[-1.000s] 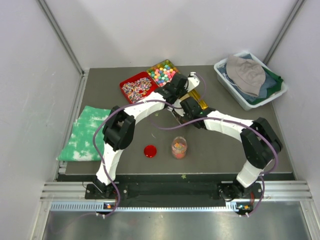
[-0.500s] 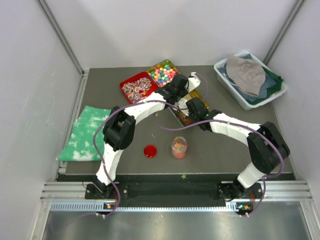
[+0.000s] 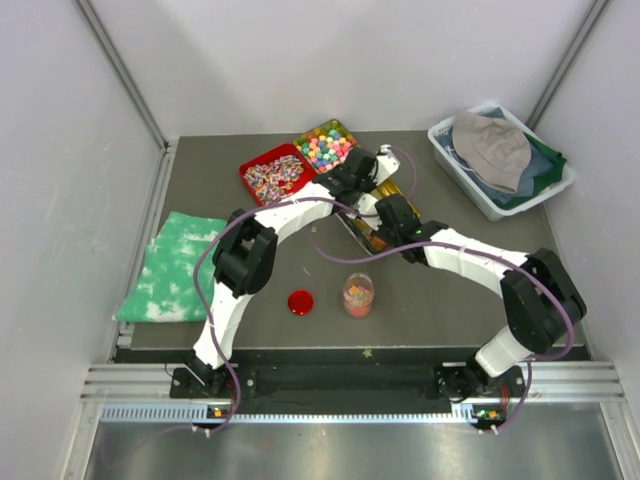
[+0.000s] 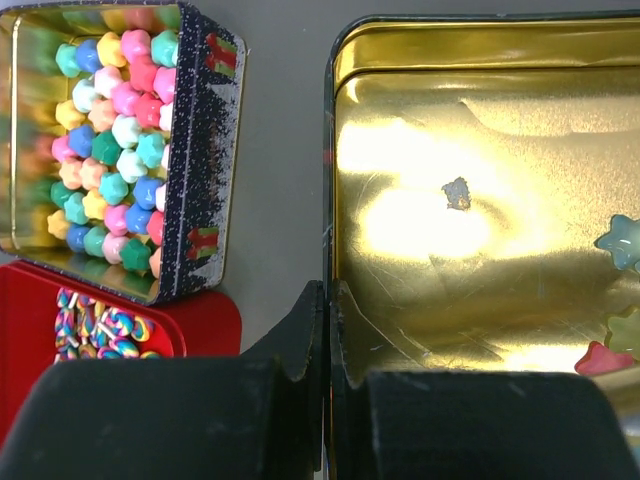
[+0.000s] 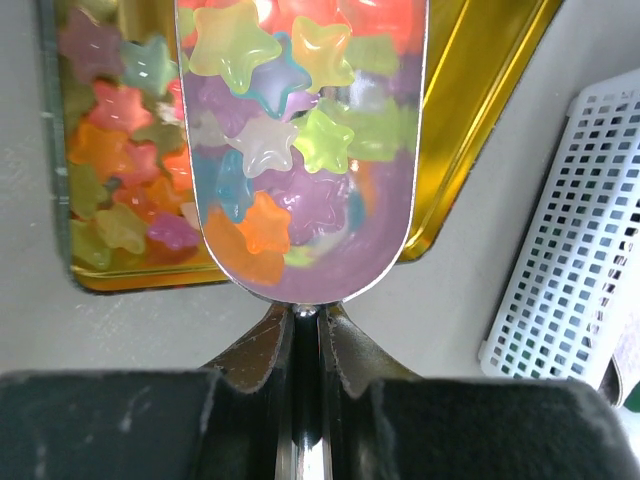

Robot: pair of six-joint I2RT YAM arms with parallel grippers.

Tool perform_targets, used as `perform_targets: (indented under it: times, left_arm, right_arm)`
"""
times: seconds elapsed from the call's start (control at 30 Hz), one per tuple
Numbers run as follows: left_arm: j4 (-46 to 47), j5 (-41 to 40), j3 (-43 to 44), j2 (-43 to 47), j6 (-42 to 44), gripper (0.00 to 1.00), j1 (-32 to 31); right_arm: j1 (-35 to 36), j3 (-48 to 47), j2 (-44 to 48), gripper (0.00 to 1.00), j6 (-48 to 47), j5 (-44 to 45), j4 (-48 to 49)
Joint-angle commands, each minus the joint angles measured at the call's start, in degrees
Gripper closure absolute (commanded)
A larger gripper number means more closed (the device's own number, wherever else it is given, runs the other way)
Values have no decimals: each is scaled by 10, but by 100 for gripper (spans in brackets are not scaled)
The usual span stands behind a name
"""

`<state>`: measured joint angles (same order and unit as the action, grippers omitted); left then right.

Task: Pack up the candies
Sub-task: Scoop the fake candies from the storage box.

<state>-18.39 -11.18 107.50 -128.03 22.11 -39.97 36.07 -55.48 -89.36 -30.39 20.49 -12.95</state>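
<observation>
Many candies (image 3: 358, 291) fill a jar (image 3: 358, 308) near the gold tin (image 3: 399, 195); at the left wrist, the left gripper (image 4: 325, 320) pinches that tin's wall; at the right wrist, the right gripper (image 5: 305, 335) clamps a scoop (image 5: 335, 265) heaped with more candies above the tin.

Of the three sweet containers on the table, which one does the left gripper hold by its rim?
The gold tin: the left gripper pinches its wall. The red tray and the dark patterned tin lie beside it, untouched.
</observation>
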Motion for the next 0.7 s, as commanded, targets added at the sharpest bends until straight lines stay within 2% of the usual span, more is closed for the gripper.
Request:
perform_targets:
  times: [0.0, 0.67]
  left_arm:
    - [13, 17, 31, -6, -15, 100, 2]
    - [52, 79, -12, -23, -68, 100, 29]
  right_arm:
    - [-1, -10, 34, 100, -4, -17, 28]
    - [16, -15, 38, 100, -28, -16, -5]
